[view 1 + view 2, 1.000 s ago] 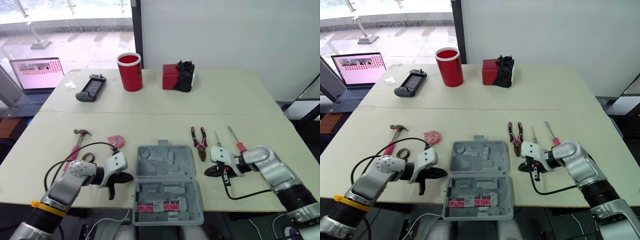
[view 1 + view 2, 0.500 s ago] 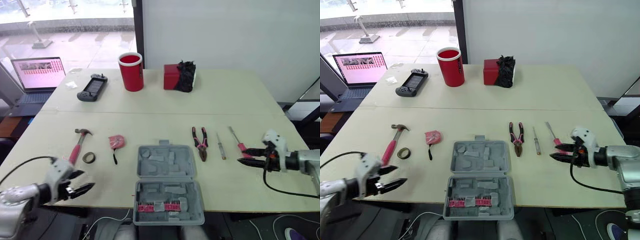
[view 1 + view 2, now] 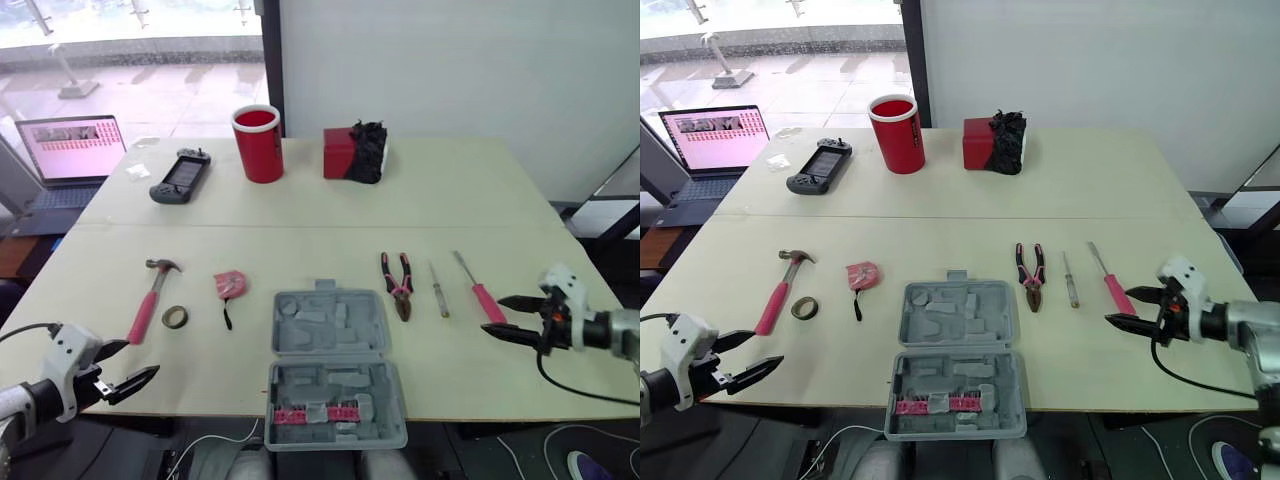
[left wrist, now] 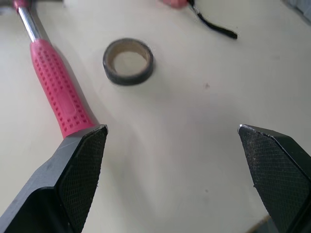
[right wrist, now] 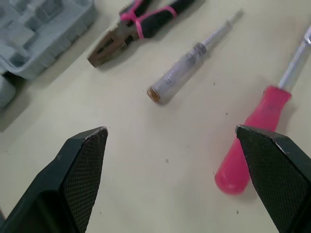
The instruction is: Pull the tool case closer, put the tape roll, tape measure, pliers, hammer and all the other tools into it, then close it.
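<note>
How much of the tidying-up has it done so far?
The tool case sits open at the near edge, apparently pulled in. Left gripper and right gripper are open and empty. Hammer, tape roll, tape measure, pliers and screwdrivers still lie outside it; closing comes last.

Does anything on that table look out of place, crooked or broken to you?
Nothing looks spilled or broken. The one odd thing is the open grey tool case: its near half juts out past the front edge of the table, so part of it seems to hang over the gap with nothing under it.
</note>
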`<state>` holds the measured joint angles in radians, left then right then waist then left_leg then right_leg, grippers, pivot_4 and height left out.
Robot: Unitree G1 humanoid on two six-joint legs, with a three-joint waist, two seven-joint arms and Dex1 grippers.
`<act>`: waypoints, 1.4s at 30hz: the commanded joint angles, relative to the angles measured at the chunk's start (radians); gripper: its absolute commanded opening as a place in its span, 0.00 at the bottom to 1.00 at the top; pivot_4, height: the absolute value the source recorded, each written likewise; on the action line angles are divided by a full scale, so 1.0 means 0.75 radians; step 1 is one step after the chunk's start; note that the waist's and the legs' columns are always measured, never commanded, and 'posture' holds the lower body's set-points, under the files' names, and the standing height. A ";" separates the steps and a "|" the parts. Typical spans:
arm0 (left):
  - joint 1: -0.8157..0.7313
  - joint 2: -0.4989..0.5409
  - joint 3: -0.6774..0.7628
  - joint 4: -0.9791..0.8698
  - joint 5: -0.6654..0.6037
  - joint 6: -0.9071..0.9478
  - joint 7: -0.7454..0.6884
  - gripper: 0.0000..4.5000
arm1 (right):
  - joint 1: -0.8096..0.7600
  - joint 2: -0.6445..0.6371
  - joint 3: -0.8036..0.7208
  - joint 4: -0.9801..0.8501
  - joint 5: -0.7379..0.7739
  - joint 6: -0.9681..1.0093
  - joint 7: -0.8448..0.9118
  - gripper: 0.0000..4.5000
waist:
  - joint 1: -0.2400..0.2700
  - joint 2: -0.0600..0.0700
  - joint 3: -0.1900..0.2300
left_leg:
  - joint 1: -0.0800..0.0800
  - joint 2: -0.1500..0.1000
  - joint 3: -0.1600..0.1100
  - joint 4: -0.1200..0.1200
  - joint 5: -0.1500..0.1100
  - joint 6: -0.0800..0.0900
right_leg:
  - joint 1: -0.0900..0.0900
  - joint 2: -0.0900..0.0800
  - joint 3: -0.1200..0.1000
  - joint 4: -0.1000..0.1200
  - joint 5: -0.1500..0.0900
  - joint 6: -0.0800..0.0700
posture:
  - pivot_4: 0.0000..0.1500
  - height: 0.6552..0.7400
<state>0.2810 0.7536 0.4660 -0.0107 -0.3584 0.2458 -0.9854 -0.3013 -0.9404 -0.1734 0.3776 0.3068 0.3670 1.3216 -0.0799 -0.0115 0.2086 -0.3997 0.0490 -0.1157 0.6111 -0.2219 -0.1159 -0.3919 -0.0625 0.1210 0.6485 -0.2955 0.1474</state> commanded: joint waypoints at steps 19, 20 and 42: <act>0.470 -0.642 -0.111 -0.833 0.000 0.117 0.667 1.00 | -0.660 0.122 0.587 -0.559 0.096 0.279 0.336 0.99 | 0.048 -0.003 -0.001 | -0.010 0.000 0.000 0.004 0.000 0.000 | -0.007 0.000 0.000 -0.003 0.001 -0.001 | 1.00 1.00; 0.463 -0.649 -0.122 -0.832 0.013 0.111 0.687 1.00 | -0.677 0.130 0.583 -0.544 0.097 0.273 0.338 0.99 | 0.047 -0.003 -0.001 | -0.011 0.000 0.000 0.004 0.000 0.000 | -0.008 0.000 0.000 -0.003 0.001 -0.001 | 1.00 1.00; -0.391 -0.445 -0.253 -0.519 0.044 0.866 0.998 1.00 | -0.502 0.190 0.445 -0.908 0.134 0.471 -0.126 0.99 | 0.045 -0.004 -0.002 | -0.011 0.000 -0.003 0.003 0.000 0.000 | -0.008 0.001 -0.003 0.000 0.004 0.005 | 1.00 1.00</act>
<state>0.0104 0.3961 0.2587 -0.4104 -0.3199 0.8976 -0.2240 -0.6750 -0.7992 0.1826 -0.2582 0.3954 0.7071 1.2501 -0.0459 -0.0145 0.2072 -0.4075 0.0489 -0.1181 0.6134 -0.2218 -0.1160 -0.3981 -0.0617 0.1183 0.6494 -0.2925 0.1511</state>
